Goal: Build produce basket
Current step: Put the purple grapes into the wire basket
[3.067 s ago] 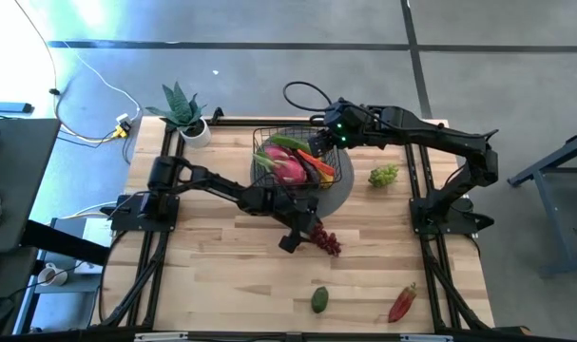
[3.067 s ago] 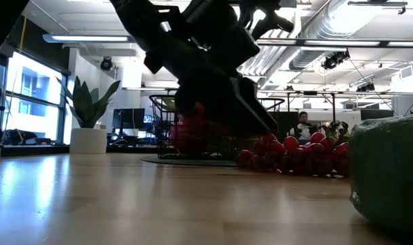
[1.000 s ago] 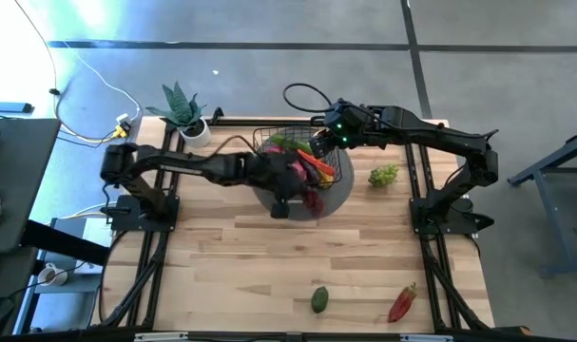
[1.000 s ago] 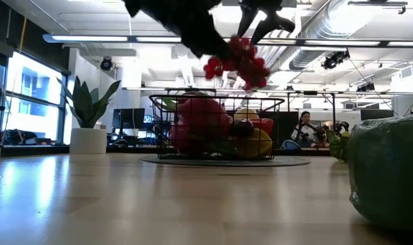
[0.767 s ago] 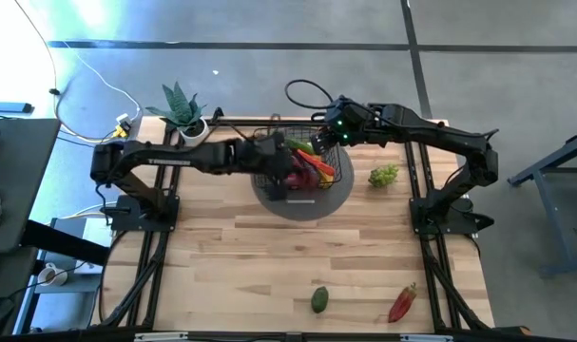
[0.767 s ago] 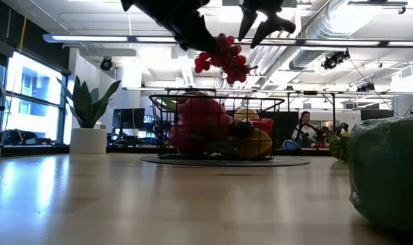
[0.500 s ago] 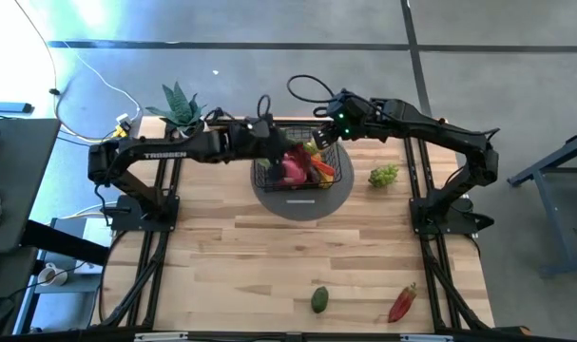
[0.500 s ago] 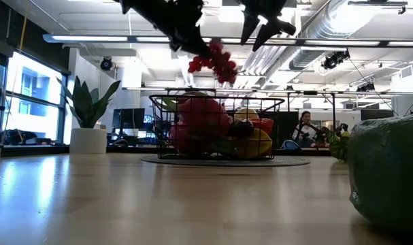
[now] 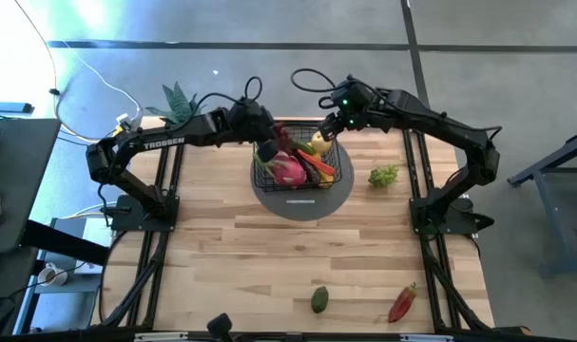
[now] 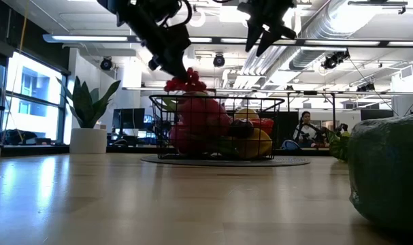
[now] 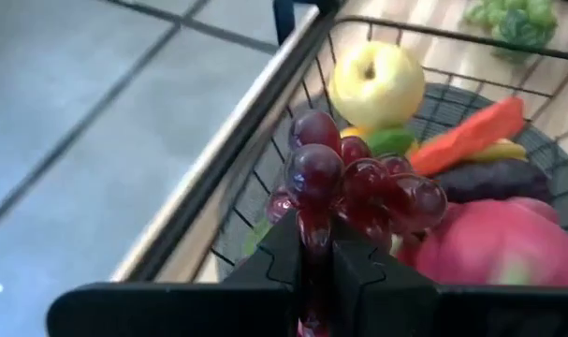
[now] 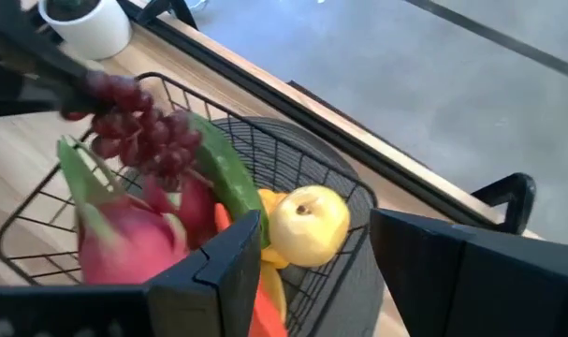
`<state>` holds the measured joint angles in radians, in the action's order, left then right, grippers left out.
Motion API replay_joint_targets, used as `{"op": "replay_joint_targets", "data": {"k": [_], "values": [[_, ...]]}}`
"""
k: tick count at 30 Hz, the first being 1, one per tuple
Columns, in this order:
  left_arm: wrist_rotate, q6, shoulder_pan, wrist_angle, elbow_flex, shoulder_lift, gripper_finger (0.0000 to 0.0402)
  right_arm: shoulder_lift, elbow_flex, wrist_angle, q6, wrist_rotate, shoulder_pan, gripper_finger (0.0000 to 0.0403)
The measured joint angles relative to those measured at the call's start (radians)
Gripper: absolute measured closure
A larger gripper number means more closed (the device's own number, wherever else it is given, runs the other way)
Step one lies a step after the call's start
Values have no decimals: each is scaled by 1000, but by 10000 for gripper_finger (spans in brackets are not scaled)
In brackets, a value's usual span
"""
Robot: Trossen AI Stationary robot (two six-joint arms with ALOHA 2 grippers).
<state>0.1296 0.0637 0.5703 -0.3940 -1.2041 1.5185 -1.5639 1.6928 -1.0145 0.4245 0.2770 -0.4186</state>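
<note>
Two dark arms meet over the black wire-mesh basket [image 9: 298,163], which sits on a round grey mat [image 9: 337,195] at the far middle of the pale wooden table [image 9: 231,256]. On the left, a spiky green potted plant [image 9: 178,100] stands at the table's far corner. The left gripper [image 9: 265,146] hangs over the basket's far-left rim, its fingers clamped on the stem of a bunch of dark red grapes [image 11: 358,185], which dangles just above a pink dragon fruit [image 9: 286,169] inside the basket. A yellow pear [image 12: 308,224], an orange-red carrot [image 11: 466,138] and a long green cucumber [image 12: 225,175] also lie in the basket. The right gripper [image 9: 332,126] hovers above the basket's far-right corner with its jaws parted and nothing between them. Further right, a bunch of green grapes [image 9: 384,175] rests on the table beside the mat. Near the front edge lie a green avocado [image 9: 319,300] and a red chilli pepper [image 9: 401,303], well apart from both grippers.
</note>
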Motion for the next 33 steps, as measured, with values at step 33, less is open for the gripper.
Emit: {"op": "replay_joint_targets", "data": {"k": [33], "values": [[54, -397, 25, -6, 0, 97, 319, 0, 0, -123, -182, -66, -138, 222]]}}
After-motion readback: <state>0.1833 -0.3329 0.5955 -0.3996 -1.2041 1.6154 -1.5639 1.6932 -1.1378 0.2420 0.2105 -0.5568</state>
